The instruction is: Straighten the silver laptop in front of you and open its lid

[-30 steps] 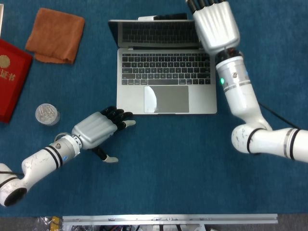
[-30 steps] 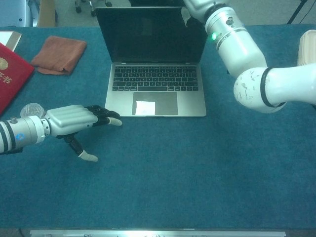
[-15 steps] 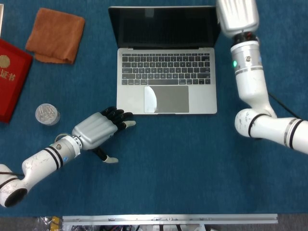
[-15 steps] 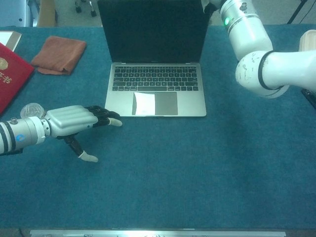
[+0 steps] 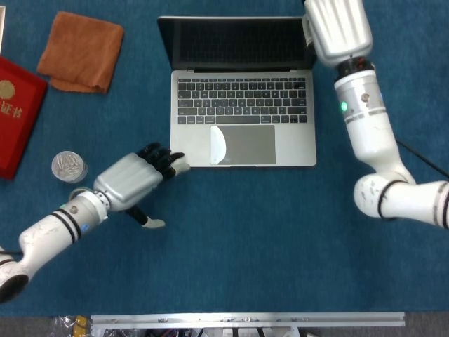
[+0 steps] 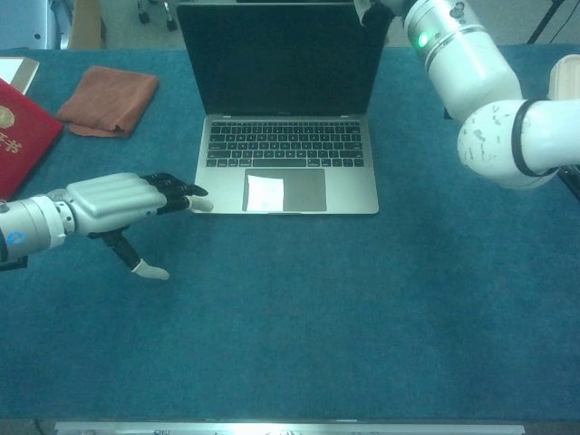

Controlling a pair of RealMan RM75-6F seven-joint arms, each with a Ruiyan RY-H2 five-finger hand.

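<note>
The silver laptop (image 5: 242, 119) lies square to me with its lid open and the dark screen (image 6: 276, 59) upright. A white patch shows on the trackpad (image 6: 265, 191). My left hand (image 5: 133, 179) lies low on the table with its fingers stretched out, and its fingertips (image 5: 177, 159) touch the laptop's front left corner; it holds nothing. My right hand (image 5: 337, 28) is at the lid's top right corner (image 6: 362, 11). Its fingers run out of the head view, so I cannot see how they lie on the lid.
An orange cloth (image 5: 81, 50) and a red booklet (image 5: 17, 116) lie at the far left. A small round silver tin (image 5: 69, 167) stands just left of my left hand. A metal rail (image 5: 245, 321) marks the table's near edge.
The right hand swung from over the screen to its right top corner and the lid came fully up. The left hand slid forward until its fingertips reached the laptop's front left corner.
</note>
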